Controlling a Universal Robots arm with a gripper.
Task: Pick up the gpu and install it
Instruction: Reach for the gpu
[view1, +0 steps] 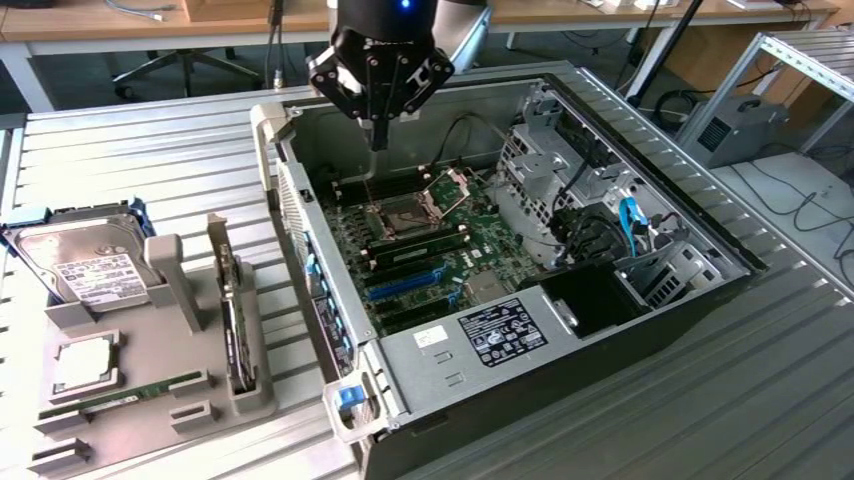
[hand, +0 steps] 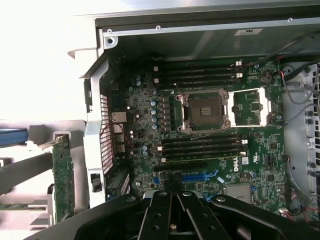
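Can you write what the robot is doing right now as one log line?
gripper: shut, empty | position: above open computer case | gpu: upright in grey holder, untouched

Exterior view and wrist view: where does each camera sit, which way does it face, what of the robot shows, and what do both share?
Exterior view: off the arm, high, angled down onto the open case, gpu standing at the exterior view's left; shut gripper shows.
Wrist view: on the wrist, facing down into the case at the motherboard; the gripper shows.
Shared: case, motherboard, gripper.
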